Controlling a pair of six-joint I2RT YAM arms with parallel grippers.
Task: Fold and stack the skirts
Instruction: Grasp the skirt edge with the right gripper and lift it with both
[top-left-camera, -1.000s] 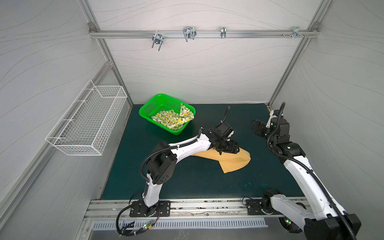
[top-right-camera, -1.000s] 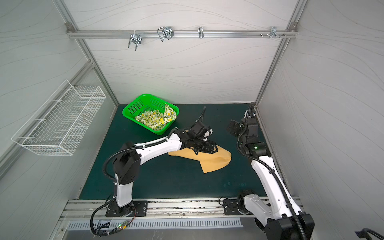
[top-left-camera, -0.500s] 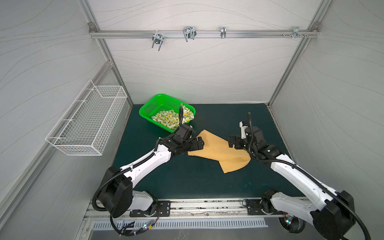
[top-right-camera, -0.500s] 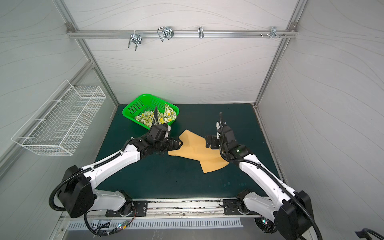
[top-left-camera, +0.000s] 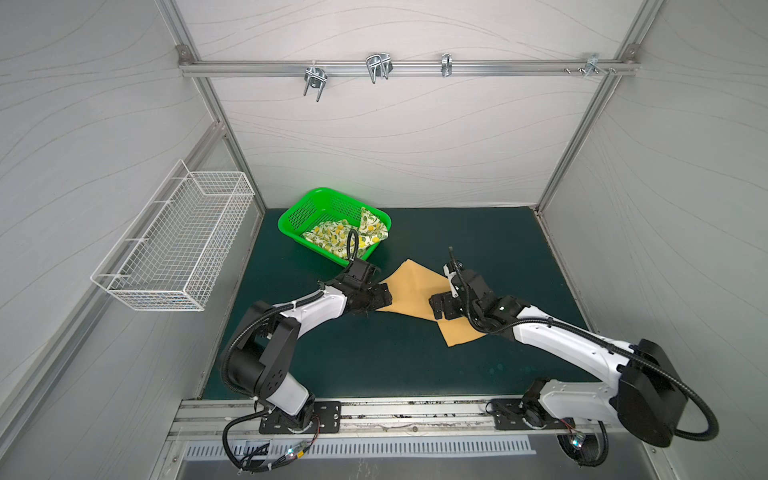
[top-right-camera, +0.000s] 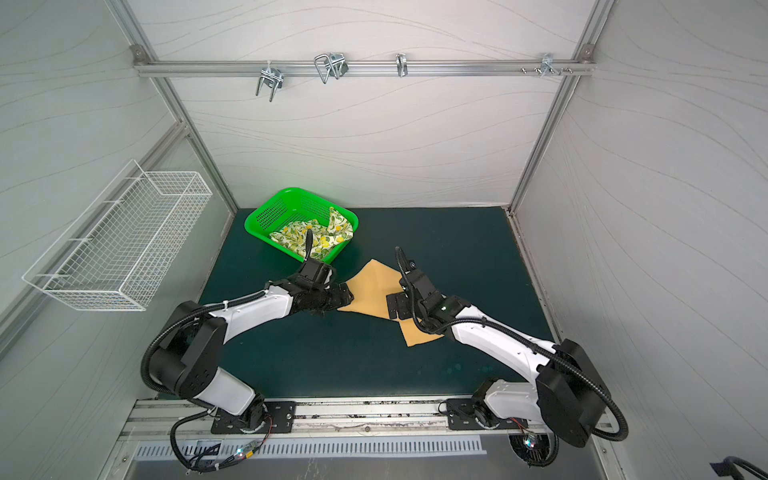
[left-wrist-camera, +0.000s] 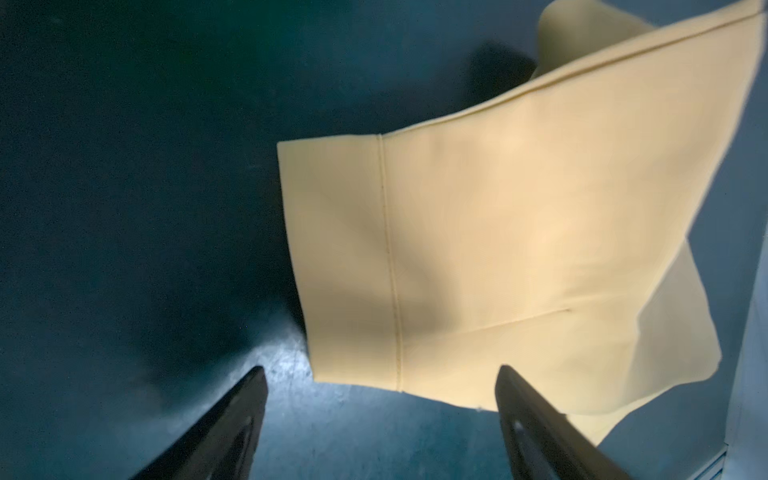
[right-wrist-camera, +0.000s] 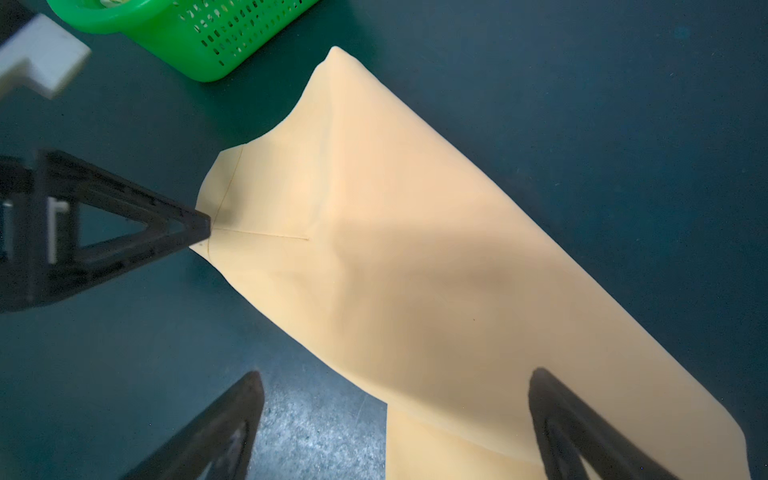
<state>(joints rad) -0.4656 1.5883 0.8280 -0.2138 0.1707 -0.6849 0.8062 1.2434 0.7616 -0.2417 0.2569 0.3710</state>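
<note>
The mustard-orange skirt (top-left-camera: 411, 291) (top-right-camera: 370, 286) lies partly folded on the dark green mat, mid-table. My left gripper (top-left-camera: 384, 297) (top-right-camera: 347, 297) is open at its left corner; in the left wrist view the skirt's (left-wrist-camera: 519, 249) seamed edge lies just ahead of the left gripper (left-wrist-camera: 381, 374), between the spread fingers. My right gripper (top-left-camera: 440, 307) (top-right-camera: 395, 307) is open, low over the skirt's right part. The right wrist view shows the right gripper (right-wrist-camera: 397, 374) with the skirt (right-wrist-camera: 415, 270) between its fingers. The lemon-print skirt (top-left-camera: 328, 237) (top-right-camera: 295, 237) lies crumpled in the green basket (top-left-camera: 299, 212).
The green basket (top-right-camera: 266, 216) (right-wrist-camera: 199, 45) stands at the back left of the mat (top-left-camera: 374, 361), close behind the left wrist. A white wire basket (top-left-camera: 174, 245) (top-right-camera: 120, 249) hangs on the left wall. Metal hooks hang from the rail above.
The left gripper drew back from over the mustard skirt to its left corner. The right arm swung in from the back right and came down over the skirt's right part.
</note>
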